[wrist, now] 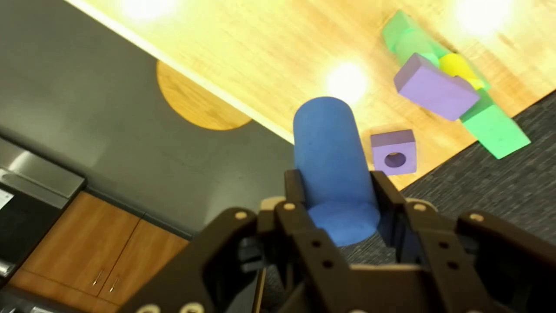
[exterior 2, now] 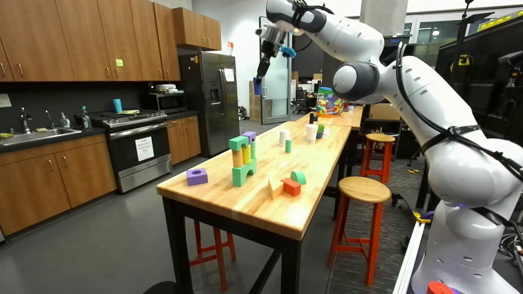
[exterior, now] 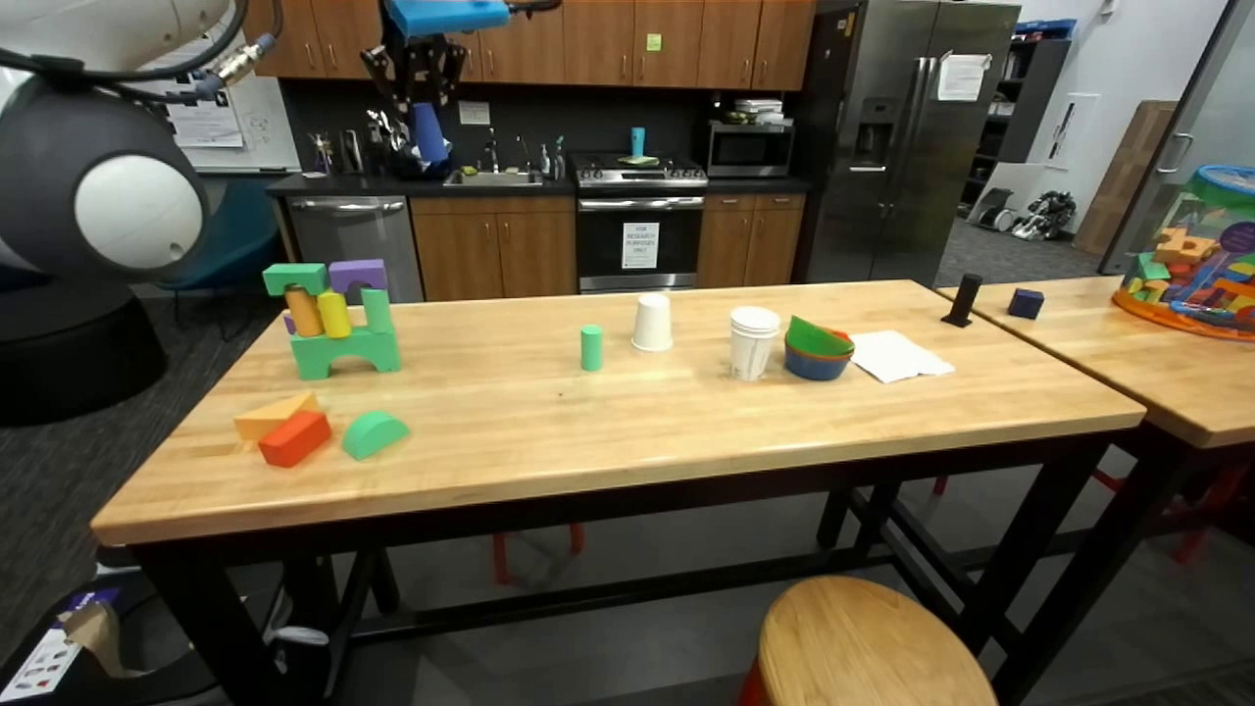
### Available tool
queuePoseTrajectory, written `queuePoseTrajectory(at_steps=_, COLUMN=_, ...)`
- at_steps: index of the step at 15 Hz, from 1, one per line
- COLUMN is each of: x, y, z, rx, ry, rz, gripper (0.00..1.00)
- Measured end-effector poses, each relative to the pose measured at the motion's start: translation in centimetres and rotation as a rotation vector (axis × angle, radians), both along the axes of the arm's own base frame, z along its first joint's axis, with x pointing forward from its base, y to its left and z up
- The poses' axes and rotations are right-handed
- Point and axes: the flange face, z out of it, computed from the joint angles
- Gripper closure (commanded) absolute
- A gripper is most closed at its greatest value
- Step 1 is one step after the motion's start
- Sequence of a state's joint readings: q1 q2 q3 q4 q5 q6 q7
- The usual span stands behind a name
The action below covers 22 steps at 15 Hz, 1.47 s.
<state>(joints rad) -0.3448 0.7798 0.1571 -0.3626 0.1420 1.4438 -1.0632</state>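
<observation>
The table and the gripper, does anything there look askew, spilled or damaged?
The green bowl looks askew: it slants above the blue bowl instead of sitting level. I see no spill, and the blue cylinder held in the gripper shows no visible damage.

3 glare spots (wrist: pixel 346 82) bleach the tabletop (wrist: pixel 269 52) in the wrist view

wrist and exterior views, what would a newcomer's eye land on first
Probably the blue cylinder, held in the pincer mid wrist view. Next, the big white arm down the right of an exterior view. Then the colourful block tower standing near one end of the table.
</observation>
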Motion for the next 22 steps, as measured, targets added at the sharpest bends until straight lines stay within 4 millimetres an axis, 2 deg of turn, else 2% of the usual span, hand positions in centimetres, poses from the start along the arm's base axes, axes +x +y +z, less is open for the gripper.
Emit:
queuePoseTrajectory(at_steps=3, x=0.7, y=-0.4, z=-3.9, rx=0.046, ry=0.133, rz=-0.083, gripper=0.84)
queuePoseTrajectory(at_steps=4, x=1.1, y=-0.8, z=-5.2, rx=0.057, ry=0.159, rz=-0.115, gripper=0.59)
queuePoseTrajectory(at_steps=6, x=1.5, y=-1.2, z=-6.5, rx=0.063, ry=0.175, rz=-0.122, gripper=0.59)
queuePoseTrajectory(at_steps=9, x=1.5, y=-1.0, z=-6.1, rx=0.061, ry=0.166, rz=-0.12, gripper=0.59)
queuePoseTrajectory(at_steps=10, x=1.4, y=-0.9, z=-5.9, rx=0.06, ry=0.163, rz=-0.118, gripper=0.84)
queuePoseTrajectory(at_steps=17, x=1.6, y=-1.2, z=-6.6, rx=0.063, ry=0.17, rz=-0.122, gripper=0.84)
queuePoseTrajectory(at_steps=22, x=1.5, y=-3.4, z=-6.7, rx=0.09, ry=0.131, rz=-0.133, gripper=0.84)
